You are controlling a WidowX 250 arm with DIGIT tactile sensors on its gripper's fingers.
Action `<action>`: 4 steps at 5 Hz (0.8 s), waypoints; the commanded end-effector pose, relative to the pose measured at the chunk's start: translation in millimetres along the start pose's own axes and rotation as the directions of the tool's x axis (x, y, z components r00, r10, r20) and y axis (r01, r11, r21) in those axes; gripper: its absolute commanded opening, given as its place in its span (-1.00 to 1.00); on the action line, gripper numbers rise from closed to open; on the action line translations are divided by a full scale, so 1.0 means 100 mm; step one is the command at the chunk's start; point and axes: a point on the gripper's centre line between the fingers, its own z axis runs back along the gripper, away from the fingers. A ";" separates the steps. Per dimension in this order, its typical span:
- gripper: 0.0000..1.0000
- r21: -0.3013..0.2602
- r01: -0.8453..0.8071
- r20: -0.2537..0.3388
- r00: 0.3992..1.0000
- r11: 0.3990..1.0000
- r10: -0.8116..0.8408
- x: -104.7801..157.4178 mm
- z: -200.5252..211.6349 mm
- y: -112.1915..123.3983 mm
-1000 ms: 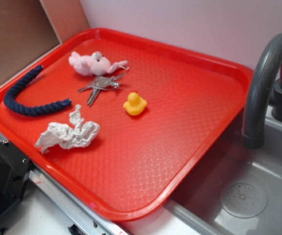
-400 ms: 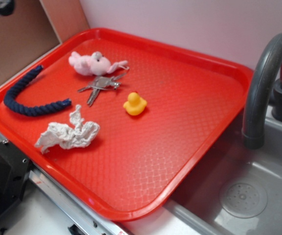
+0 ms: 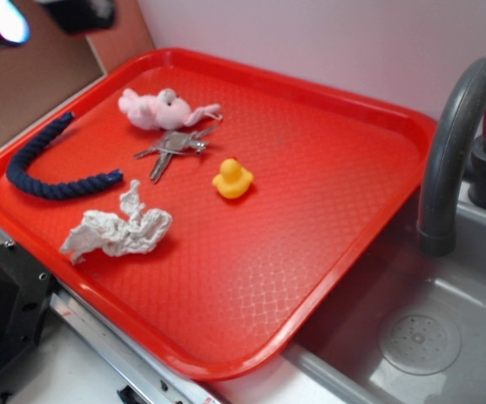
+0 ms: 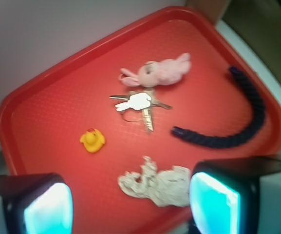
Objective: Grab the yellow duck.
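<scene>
The claw (image 4: 130, 207) is high above the left part of the red tray (image 3: 344, 109), fingers spread wide apart and holding nothing. In the exterior view only a blurred part of it shows at the top-left corner, well apart from every object.

The yellow duck (image 3: 232, 179) sits upright near the tray's middle, on bare tray floor, just beside the bunch of keys (image 3: 173, 148) but not touching it. The pink plush toy (image 3: 158, 108) lies beyond the keys. The navy rope (image 3: 45, 168) and a crumpled white cloth (image 3: 116, 231) lie toward the tray's left and near edge, apart from the duck.

Judged step: approach, already under way. The next move calls for travel across the tray until the duck sits between the fingers, then descent, staying clear of the keys.

Orientation: in the wrist view the beak shows red on the top of the duck (image 4: 92, 140); the exact heading is too small to fix. The body's long axis runs head to tail, only slightly longer than its width, so closing across the shorter width appears suitable.
</scene>
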 end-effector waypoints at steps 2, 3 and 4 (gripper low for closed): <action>1.00 -0.014 0.011 0.023 1.000 1.000 -0.011 0.11 -0.70 -0.48; 1.00 -0.018 0.024 -0.004 1.000 1.000 -0.024 0.11 -0.93 -0.52; 1.00 -0.003 0.014 -0.026 1.000 1.000 -0.014 0.15 -1.13 -0.46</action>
